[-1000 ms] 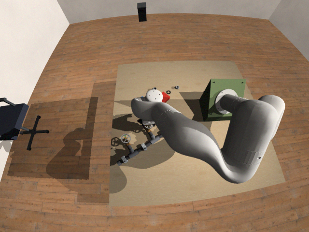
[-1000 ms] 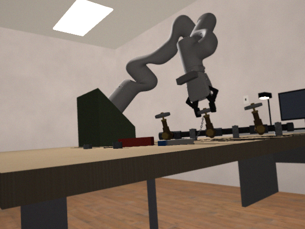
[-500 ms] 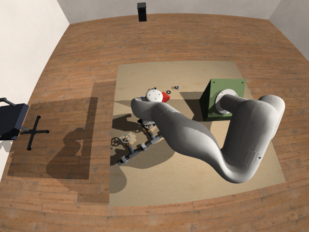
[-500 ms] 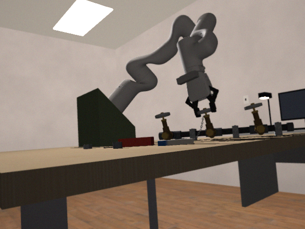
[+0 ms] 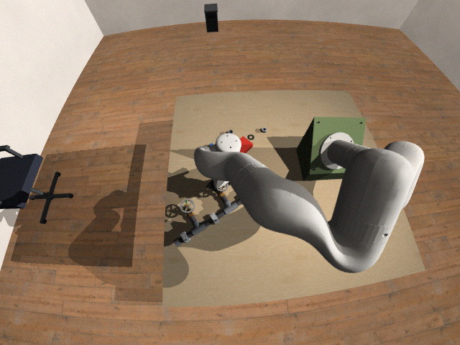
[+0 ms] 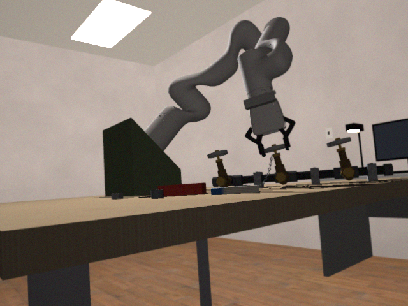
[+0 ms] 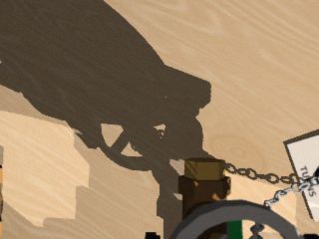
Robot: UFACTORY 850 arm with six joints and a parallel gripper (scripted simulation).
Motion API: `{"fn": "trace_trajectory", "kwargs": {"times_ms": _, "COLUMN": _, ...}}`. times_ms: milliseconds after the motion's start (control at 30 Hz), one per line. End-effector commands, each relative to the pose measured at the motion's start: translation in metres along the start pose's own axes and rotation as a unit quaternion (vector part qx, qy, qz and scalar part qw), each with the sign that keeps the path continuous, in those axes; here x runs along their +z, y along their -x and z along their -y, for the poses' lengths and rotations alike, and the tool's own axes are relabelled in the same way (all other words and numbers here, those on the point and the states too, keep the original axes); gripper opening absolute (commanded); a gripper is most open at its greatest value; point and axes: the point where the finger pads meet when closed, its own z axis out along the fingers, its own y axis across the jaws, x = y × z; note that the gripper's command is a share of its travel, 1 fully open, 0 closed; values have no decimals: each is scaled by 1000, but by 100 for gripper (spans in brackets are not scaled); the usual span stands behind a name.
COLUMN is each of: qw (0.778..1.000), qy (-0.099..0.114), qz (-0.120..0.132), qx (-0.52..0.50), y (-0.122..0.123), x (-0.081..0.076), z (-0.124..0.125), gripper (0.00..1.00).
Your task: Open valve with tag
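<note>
Three brass valves with grey handwheels stand on a dark pipe (image 6: 306,174) along the table. My gripper (image 6: 274,150) is open at the handwheel of the middle valve (image 6: 275,147). A chain (image 6: 268,167) hangs from this valve. In the wrist view the handwheel's rim (image 7: 234,219) fills the bottom edge, the brass stem (image 7: 204,186) stands behind it, and the chain (image 7: 259,175) runs right to a white tag (image 7: 305,171) with partly cut-off lettering. The left valve (image 6: 218,166) and the right valve (image 6: 341,154) stand free. From above, my arm hides the left valve and part of the middle one; another valve (image 5: 185,211) shows.
A green base block (image 5: 332,146) carries my arm. A red block (image 6: 182,189), a blue-tipped grey bar (image 6: 234,190) and small dark nuts (image 6: 157,193) lie on the table left of the pipe. A monitor (image 6: 390,139) and lamp (image 6: 354,127) stand at the far right.
</note>
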Motion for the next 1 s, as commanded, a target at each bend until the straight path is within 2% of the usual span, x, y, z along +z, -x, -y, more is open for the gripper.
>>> {"fn": "trace_trajectory", "kwargs": {"times_ms": 0, "qw": 993, "qy": -7, "qz": -3, "qx": -122, "y": 0, "x": -1, "z": 1, "gripper": 0}}
{"fn": "trace_trajectory", "kwargs": {"times_ms": 167, "qw": 963, "qy": -6, "qz": -4, "qx": -268, "y": 0, "x": -1, "z": 1, "gripper": 0}}
{"fn": "trace_trajectory", "kwargs": {"times_ms": 233, "qw": 963, "qy": -6, "qz": -4, "qx": -268, "y": 0, "x": -1, "z": 1, "gripper": 0}}
{"fn": "trace_trajectory", "kwargs": {"times_ms": 433, "qw": 893, "qy": -3, "qz": -4, "qx": -450, "y": 0, "x": -1, "z": 1, "gripper": 0}}
{"fn": "trace_trajectory", "kwargs": {"times_ms": 600, "qw": 820, "qy": -1, "qz": -3, "qx": -573, "y": 0, "x": -1, "z": 1, "gripper": 0}}
{"fn": "trace_trajectory", "kwargs": {"times_ms": 733, "qw": 750, "qy": 0, "qz": -3, "qx": -662, "y": 0, "x": -1, "z": 1, "gripper": 0}}
{"fn": "trace_trajectory", "kwargs": {"times_ms": 800, "qw": 750, "qy": 0, "qz": -3, "qx": -662, "y": 0, "x": -1, "z": 1, "gripper": 0}}
{"fn": "trace_trajectory", "kwargs": {"times_ms": 833, "qw": 700, "qy": -4, "qz": -7, "qx": -714, "y": 0, "x": -1, "z": 1, "gripper": 0}}
{"fn": "trace_trajectory", "kwargs": {"times_ms": 967, "qw": 635, "qy": -3, "qz": -7, "qx": -773, "y": 0, "x": -1, "z": 1, "gripper": 0}}
